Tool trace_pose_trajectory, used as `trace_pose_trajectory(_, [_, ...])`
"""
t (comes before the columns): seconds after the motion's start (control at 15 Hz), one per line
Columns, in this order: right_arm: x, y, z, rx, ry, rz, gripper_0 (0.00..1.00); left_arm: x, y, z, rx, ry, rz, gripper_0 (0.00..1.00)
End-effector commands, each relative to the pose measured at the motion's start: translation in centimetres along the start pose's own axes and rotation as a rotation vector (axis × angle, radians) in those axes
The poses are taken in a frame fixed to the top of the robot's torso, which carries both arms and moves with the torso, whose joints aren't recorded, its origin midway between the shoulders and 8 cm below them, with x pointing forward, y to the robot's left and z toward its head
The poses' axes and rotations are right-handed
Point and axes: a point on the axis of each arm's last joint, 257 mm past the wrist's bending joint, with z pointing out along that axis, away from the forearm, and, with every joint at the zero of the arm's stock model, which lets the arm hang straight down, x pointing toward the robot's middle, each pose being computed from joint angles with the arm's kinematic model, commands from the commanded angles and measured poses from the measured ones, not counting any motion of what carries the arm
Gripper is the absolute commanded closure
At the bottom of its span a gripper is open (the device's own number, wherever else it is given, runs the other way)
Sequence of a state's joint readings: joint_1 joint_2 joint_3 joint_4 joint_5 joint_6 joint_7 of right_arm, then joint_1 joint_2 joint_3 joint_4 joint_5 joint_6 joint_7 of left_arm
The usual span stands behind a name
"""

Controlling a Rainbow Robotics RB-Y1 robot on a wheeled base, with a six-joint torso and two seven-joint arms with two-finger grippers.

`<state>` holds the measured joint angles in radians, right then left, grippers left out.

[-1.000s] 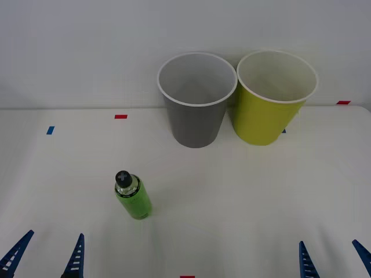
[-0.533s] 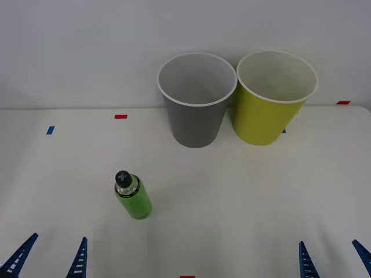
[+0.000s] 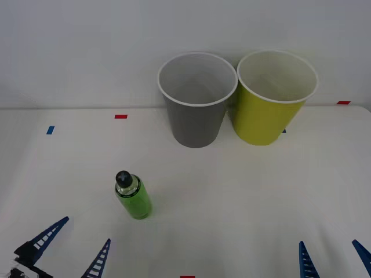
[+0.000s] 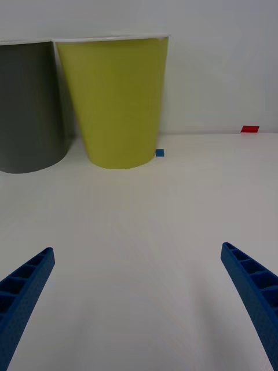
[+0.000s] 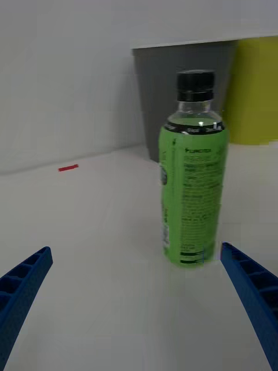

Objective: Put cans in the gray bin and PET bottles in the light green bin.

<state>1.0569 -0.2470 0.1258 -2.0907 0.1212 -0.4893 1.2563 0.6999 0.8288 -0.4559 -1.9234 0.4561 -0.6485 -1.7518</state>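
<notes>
Left pincer [image 3: 68, 248] spread, empty, low over the worktop [image 3: 243, 191]; green PET bottle [image 3: 134, 196] stands upright just ahead of it. Right pincer [image 3: 333, 258] spread, empty; gray bin [image 3: 197, 119] and light green bin [image 3: 269, 113] well ahead, touching side by side.

- Bright, even light overhead, and the white table [image 3: 243, 191] shows no hot glare.
- Soft, faint shadows only: a pale one hugs the green bottle [image 3: 133, 195] at its base.
- Front view is only fairly sharp.
- Left wrist view runs soft; the bottle's label print smears, and the gray bin [image 5: 185, 93] behind is hazy.
- A small glint sits on the bottle's shoulder.
</notes>
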Motion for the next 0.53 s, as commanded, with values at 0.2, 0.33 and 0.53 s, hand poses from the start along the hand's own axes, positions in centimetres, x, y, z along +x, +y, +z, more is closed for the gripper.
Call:
trace_pose_trajectory(0.2, [0.0, 0.0, 0.0, 0.0, 0.0, 0.0, 0.0, 0.5, -2.7, 2.8, 0.162, -0.019, 0.068, 0.0])
trace_pose_trajectory(0.33, [0.0, 0.0, 0.0, 0.0, 0.0, 0.0, 0.0, 0.2, -3.9, 3.8, 0.206, -0.037, 0.069, 0.0])
trace_pose_trajectory(0.53, [0.0, 0.0, 0.0, 0.0, 0.0, 0.0, 0.0, -0.1, -5.5, 4.6, 0.247, -0.05, 0.049, 0.0])
